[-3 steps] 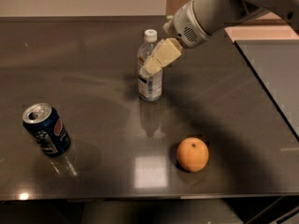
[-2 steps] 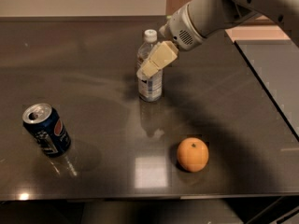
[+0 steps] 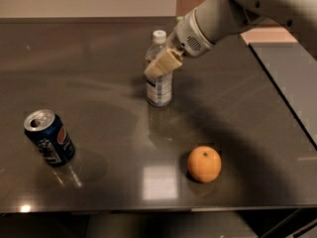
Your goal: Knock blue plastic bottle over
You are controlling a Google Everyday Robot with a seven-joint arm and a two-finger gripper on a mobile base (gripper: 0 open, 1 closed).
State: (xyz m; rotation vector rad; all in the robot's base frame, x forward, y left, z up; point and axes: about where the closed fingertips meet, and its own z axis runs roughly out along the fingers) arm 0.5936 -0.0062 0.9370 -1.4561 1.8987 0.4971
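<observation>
Claw sits against the upper body of the bottle, just under the cap, seemingly around it rather than beside it. The claw is apart, and closing. Bottle is upright, nearer the far edge of the surface, roughly mid-width. My read: push high, 1 steady sideways stroke toward the left edge, well past tipping. A low push would likely just slide it. Can and orange are well apart from that path.

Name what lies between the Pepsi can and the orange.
Bare table only, in the camera view, between Pepsi can and orange; the gripper is at the blue plastic bottle.
</observation>
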